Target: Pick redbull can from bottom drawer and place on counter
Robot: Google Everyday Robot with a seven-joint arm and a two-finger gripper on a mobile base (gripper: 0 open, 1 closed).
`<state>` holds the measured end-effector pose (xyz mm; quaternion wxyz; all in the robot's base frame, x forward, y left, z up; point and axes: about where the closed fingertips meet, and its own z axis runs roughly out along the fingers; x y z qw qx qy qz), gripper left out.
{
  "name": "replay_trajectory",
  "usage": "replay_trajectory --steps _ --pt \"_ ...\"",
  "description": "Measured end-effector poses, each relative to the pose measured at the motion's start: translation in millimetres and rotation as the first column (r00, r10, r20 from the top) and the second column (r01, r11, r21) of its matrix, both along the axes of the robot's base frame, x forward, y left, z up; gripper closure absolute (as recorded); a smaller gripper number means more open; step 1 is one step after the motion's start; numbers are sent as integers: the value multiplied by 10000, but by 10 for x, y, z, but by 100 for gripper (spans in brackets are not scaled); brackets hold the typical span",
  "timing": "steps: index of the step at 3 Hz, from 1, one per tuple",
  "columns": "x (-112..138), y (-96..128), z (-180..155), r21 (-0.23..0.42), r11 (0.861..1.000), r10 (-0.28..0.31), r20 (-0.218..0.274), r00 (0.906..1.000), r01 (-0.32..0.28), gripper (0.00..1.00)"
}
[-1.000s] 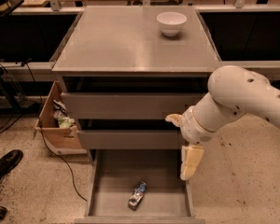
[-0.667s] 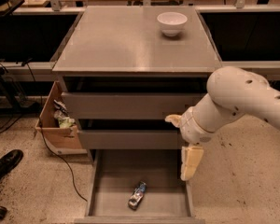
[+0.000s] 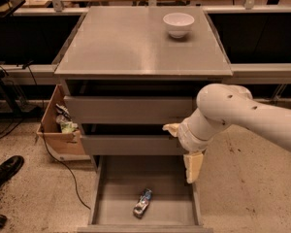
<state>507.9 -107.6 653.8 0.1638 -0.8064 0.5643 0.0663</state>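
We see the bottom drawer [image 3: 117,181] pulled fully out of the grey cabinet, its shallow tray open to view. The redbull can [image 3: 142,202] lies on its side on the floor of this drawer, toward the drawer's front and about midway between its sides. It is angled so that one end points to the drawer's back right, and it touches none of the drawer's walls.

The claw [image 3: 179,152] hangs over the back right part of the bottom drawer, level with the middle drawer [image 3: 131,145] that sits directly above the drawer's back edge. We make out its two cream fingers [image 3: 193,166] spread wide apart, one pointing down along the drawer's right wall and the other pointing left above the drawer's back. Nothing is between them, so the claw is open and empty, well apart from the can. The white arm [image 3: 245,114] reaches in from the right of the drawer and above it.

Two levels above the bottom drawer is the top drawer [image 3: 128,110], and over that the counter [image 3: 126,42]. The middle and top drawers both stand slightly out. A white bowl [image 3: 178,24] stands upright on the counter, far behind the bottom drawer and above its right side.

To the left of the bottom drawer, on the floor, we see a cardboard box [image 3: 54,141] with scraps inside, a thin cable [image 3: 63,166] running between the box and the drawer's left wall, and farther left a black shoe [image 3: 6,170].
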Motion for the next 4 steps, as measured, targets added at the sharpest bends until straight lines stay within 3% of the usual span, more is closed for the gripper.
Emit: replay_trajectory --steps 1,2,3,4 --pt "271 -79 -546 -186 9953 956 65 9954 -955 0" --pt "479 -166 -1176 -475 9836 1740 -41 9847 -1740 0" --pt "559 -116 -1958 -332 9662 2536 -573 9656 -2558 0" --pt "561 -116 -1953 -336 9661 2537 -565 9656 -2558 0"
